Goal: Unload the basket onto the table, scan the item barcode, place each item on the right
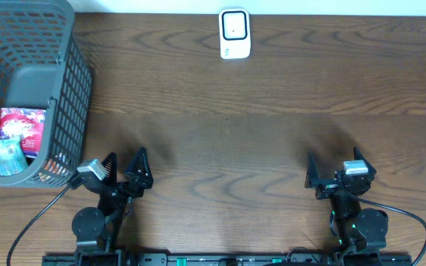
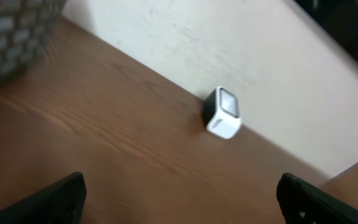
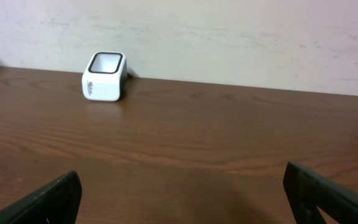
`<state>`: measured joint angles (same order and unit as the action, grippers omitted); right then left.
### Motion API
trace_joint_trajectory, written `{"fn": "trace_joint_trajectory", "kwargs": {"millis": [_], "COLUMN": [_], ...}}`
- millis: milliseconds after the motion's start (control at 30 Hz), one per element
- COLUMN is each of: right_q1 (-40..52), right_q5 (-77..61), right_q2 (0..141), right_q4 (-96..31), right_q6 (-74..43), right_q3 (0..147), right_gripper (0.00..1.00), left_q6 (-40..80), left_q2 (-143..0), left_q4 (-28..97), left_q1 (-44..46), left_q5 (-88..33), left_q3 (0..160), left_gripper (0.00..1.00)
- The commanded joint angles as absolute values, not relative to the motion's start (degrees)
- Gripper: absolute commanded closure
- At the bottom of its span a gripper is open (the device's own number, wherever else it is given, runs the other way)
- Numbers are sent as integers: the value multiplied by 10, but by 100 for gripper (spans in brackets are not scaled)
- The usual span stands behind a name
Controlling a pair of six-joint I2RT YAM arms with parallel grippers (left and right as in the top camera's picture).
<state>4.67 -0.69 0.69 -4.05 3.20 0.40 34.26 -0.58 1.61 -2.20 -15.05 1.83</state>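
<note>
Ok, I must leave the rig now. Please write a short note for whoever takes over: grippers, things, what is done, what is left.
Left gripper: open, empty, beside the basket.
Right gripper: open, empty, at the front right of the table.
Scanner: at the far edge, centre.
Snack packets: inside the basket, far left.
Done: nothing; no item is picked yet.
Left: take a packet and show its barcode to the scanner.

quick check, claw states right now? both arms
Left claw: open, holding nothing.
Right claw: open, holding nothing.
</note>
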Motion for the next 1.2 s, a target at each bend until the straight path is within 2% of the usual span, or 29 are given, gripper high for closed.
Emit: {"fn": "trace_joint_trajectory", "kwargs": {"millis": [0, 267, 533, 700, 1000, 1167], "right_q1": [41, 41, 41, 41, 41, 41], "right_q5": [-6, -6, -6, -6, -6, -6], "right_q2": [4, 4, 4, 4, 4, 4], "right_q4": [-43, -43, -43, -43, -43, -43], "right_q6": [37, 37, 37, 37, 37, 37], "right_q3": [3, 3, 3, 3, 3, 3], "right_gripper": [1, 1, 1, 1, 1, 1], "left_q6": [475, 513, 511, 508, 396, 379], "left_q2": [-2, -2, -2, -2, -8, -45], "left_q4": [21, -32, -212, -224, -224, -224], "left_q1": [-24, -25, -25, -25, -25, -25], "left_q5": [-172, -197, -199, -199, -197, -143], "left_q3": [3, 3, 3, 16, 65, 105], "left_gripper": [2, 2, 2, 2, 2, 2]}}
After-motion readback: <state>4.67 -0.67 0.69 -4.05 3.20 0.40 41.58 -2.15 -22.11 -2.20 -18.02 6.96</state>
